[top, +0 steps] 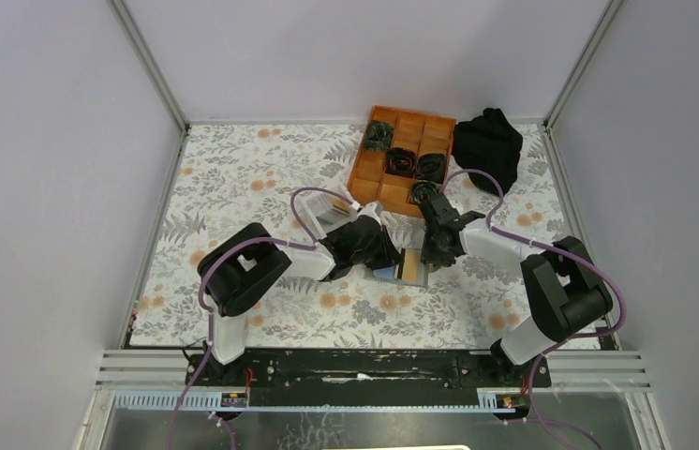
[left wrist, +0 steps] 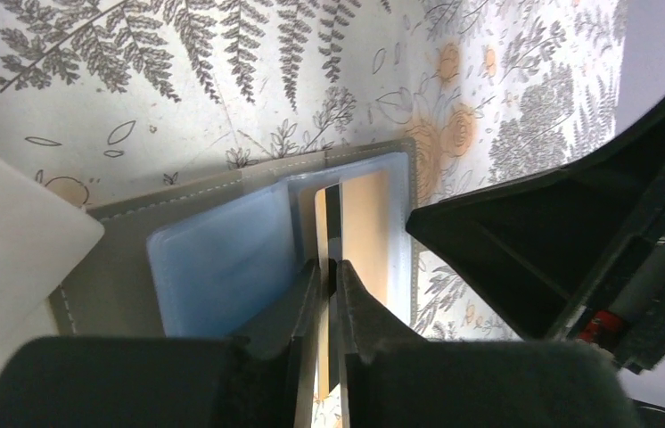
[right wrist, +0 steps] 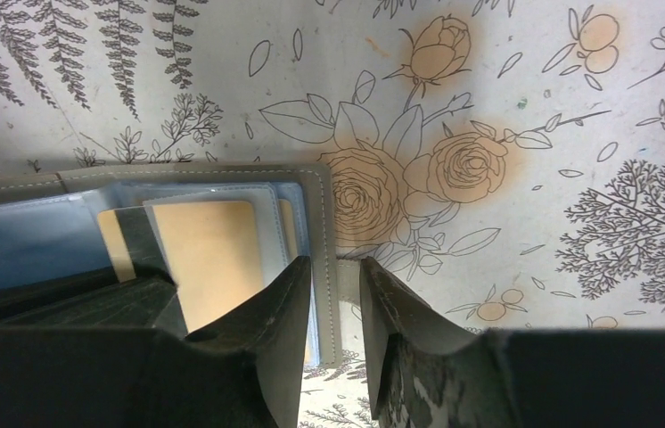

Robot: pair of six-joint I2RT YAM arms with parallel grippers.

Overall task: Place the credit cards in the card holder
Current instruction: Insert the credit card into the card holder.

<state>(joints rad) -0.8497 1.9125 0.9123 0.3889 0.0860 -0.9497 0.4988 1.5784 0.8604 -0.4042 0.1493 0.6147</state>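
Lying open, grey card holder, pale bluish sleeves, tan-gold card

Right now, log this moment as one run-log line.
left gripper: shut on tan-gold card | right gripper: straddling card holder edge | holder: open on table | insertion: under way

No legible text, label, brand, number or sign appears in any view; the tan-gold card shows a black stripe; the card holder bears only stitching.
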